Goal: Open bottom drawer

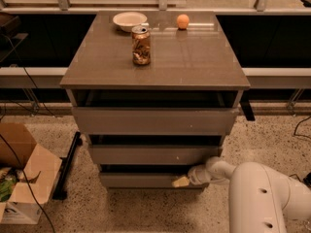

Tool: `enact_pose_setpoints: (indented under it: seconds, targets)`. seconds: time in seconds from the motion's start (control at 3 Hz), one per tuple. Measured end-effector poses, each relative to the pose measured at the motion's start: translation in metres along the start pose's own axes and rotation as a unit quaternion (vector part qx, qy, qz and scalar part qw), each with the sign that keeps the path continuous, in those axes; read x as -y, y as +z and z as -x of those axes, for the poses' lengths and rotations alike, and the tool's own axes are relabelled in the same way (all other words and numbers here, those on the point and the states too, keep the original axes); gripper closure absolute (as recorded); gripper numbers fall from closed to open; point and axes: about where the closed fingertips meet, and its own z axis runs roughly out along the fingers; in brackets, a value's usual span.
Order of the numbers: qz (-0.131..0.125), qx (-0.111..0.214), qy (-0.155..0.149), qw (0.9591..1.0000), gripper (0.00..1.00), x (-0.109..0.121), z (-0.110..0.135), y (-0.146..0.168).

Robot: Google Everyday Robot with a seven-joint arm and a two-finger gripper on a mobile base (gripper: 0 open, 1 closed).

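The cabinet has three grey drawer fronts. The bottom drawer [141,180] is the lowest and slimmest front, just above the floor, with a dark gap above it. My gripper [181,181] reaches in from the right on a white arm [257,188] and sits at the right part of that drawer's front, touching or almost touching it. Above it is the middle drawer [153,154] with a small white speck, and above that the tallest top drawer [154,121].
On the cabinet top [194,57] stand a can [141,45], a white bowl [129,20] and an orange ball [182,21]. An open cardboard box [22,178] lies on the speckled floor at left, with a dark bar [67,166] beside the cabinet.
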Motion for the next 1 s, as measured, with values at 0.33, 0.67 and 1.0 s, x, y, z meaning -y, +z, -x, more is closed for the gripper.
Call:
enact_pose_setpoints:
  seconds: [0.33, 0.67, 1.0]
  targets:
    - [0.020, -0.020, -0.004, 0.9996, 0.48, -0.0267, -0.0173, -0.0048]
    - [0.020, -0.020, -0.004, 0.9996, 0.49, -0.0268, -0.0174, -0.0048]
    - [0.020, -0.021, -0.005, 0.9996, 0.17, -0.0276, -0.0178, -0.0041]
